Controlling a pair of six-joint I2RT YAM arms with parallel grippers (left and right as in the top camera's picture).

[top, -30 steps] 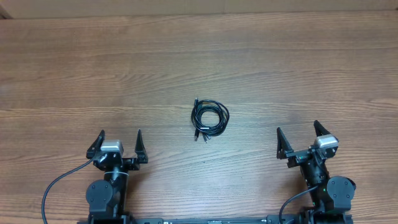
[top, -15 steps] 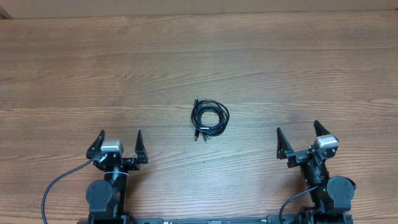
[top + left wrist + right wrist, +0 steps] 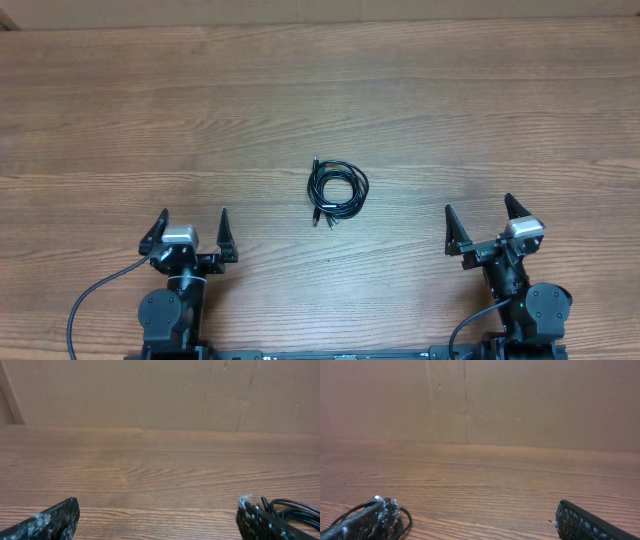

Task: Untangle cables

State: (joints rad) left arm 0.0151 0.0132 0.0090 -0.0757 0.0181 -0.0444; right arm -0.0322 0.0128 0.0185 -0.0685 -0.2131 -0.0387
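At the very first step, by the look of it: cables (image 3: 337, 192) lying on the table (image 3: 320, 80) as one tight round coil, plug ends poking out at its near and far sides, not yet pulled apart. Too tightly wound to count the separate cords from above.

Left hand (image 3: 192, 218) parked nearer than the cables and well off to their left, spread wide, gripping nothing. Right hand (image 3: 478, 206) likewise nearer than the cables and well off to their right, spread wide, empty too. From each wrist view, only a sliver of the cables (image 3: 295, 506) peeking past an inner finger.

Next, probably: reach one hand in, come down over the rim of the coil, and pinch a single strand or a plug end rather than the whole bundle. Then bring the other hand in to pin or take the opposite side, and draw apart. Calls for a low, careful approach, since thin cords lying flat on wood leave little to get under.

Plenty of bare wood all round the cables for spreading cords out. Far edge of the table well beyond the cables, with a plain brown wall (image 3: 160, 390) behind. No other object near the cables to snag or knock.
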